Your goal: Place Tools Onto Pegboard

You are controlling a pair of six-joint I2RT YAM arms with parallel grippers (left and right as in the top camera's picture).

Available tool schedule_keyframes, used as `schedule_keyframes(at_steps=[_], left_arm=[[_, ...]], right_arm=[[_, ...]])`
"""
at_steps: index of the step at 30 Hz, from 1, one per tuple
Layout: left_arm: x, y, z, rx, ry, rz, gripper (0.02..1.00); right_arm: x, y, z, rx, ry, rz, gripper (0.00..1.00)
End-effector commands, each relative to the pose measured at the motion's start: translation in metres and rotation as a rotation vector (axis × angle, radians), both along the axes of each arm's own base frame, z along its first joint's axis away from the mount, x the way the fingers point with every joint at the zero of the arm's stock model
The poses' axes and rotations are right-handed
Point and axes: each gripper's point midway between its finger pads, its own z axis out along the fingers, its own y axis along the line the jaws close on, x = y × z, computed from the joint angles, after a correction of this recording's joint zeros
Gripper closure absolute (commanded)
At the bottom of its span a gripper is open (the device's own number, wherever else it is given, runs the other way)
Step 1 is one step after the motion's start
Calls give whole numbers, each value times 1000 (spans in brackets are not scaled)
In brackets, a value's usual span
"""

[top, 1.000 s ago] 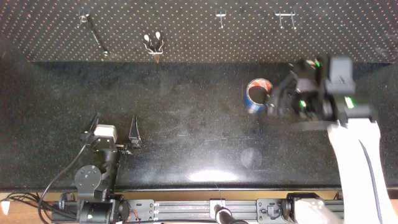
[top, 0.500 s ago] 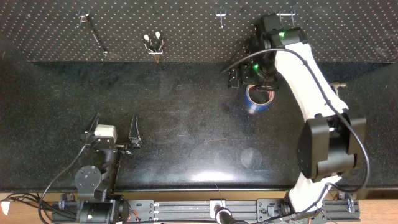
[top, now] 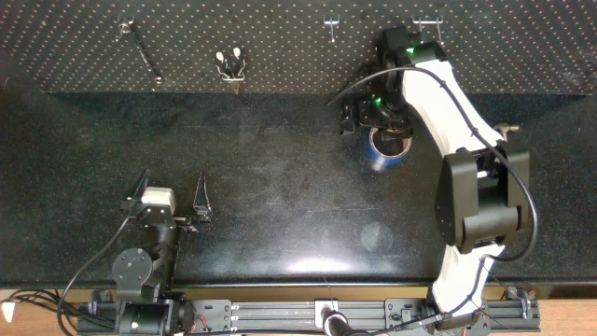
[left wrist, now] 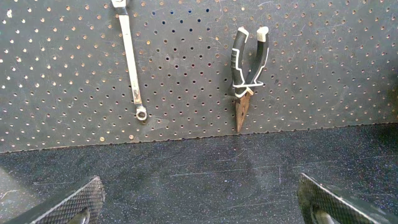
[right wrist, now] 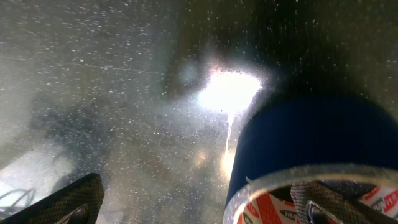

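Note:
A blue tape roll [top: 390,149] lies on the black worktop just in front of the pegboard [top: 280,42]. My right gripper [top: 371,129] is down at the roll's left side. In the right wrist view the right gripper [right wrist: 202,206] is open: one finger [right wrist: 336,204] sits at the rim of the tape roll [right wrist: 323,140], the other finger [right wrist: 68,199] stands outside over bare worktop. On the pegboard hang a wrench [left wrist: 130,56] and pliers [left wrist: 247,68]. My left gripper [top: 173,194] rests open near the front left, holding nothing.
Two bare hooks stick out of the pegboard, one hook [top: 331,26] near the middle and a double hook [top: 429,28] to its right, behind the right arm's wrist. The wrench [top: 142,51] and pliers [top: 231,67] take the board's left part.
The right arm has swung from the tape roll's right side over to the pegboard and come down at the roll's left edge. The left arm has stayed still.

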Motion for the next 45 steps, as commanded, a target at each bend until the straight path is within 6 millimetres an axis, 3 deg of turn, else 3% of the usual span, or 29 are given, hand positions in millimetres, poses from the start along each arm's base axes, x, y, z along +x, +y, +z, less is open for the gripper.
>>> schedule_keyframes(at_steps=[1, 2, 4, 9, 11, 15, 18, 21, 23, 24, 25, 29, 31, 36, 39, 42, 45], left_arm=[[0, 0, 0, 9, -1, 2, 23], [0, 0, 0, 9, -1, 2, 23], [0, 0, 0, 9, -1, 2, 23], [0, 0, 0, 9, -1, 2, 23], [0, 0, 0, 9, -1, 2, 23], [0, 0, 0, 9, -2, 2, 23], [0, 0, 0, 9, -1, 2, 25], [0, 0, 0, 9, -1, 2, 23], [0, 0, 0, 9, -1, 2, 23], [0, 0, 0, 9, -1, 2, 20], [0, 0, 0, 9, -1, 2, 23], [0, 0, 0, 9, -1, 2, 20], [0, 0, 0, 9, -2, 2, 23], [0, 0, 0, 9, -1, 2, 23], [0, 0, 0, 9, -1, 2, 23], [0, 0, 0, 9, -1, 2, 23], [0, 0, 0, 9, -2, 2, 23]], right_arm=[[-15, 7, -37, -26, 105, 50, 9], [-15, 8, -38, -27, 109, 52, 9], [-18, 9, -41, -29, 121, 55, 119], [-25, 7, -44, -34, 148, 55, 152], [-29, 6, -45, -36, 159, 59, 235], [-38, 4, -47, -41, 190, 69, 235], [-30, 6, -36, -23, 119, 111, 235], [-6, 12, -26, -2, -6, 114, 224], [5, 16, -15, 10, -77, 117, 137], [10, 17, -5, 16, -115, 116, 38], [13, 18, 7, 23, -153, 116, 36], [14, 18, 53, 41, -262, 115, 34], [6, 16, 62, 40, -255, 115, 36], [-9, 14, 57, 29, -189, 118, 36], [-23, 18, 40, 19, -155, 168, 36], [-17, 18, 15, 7, -205, 171, 36], [-5, 19, 6, 15, -264, 160, 36]])
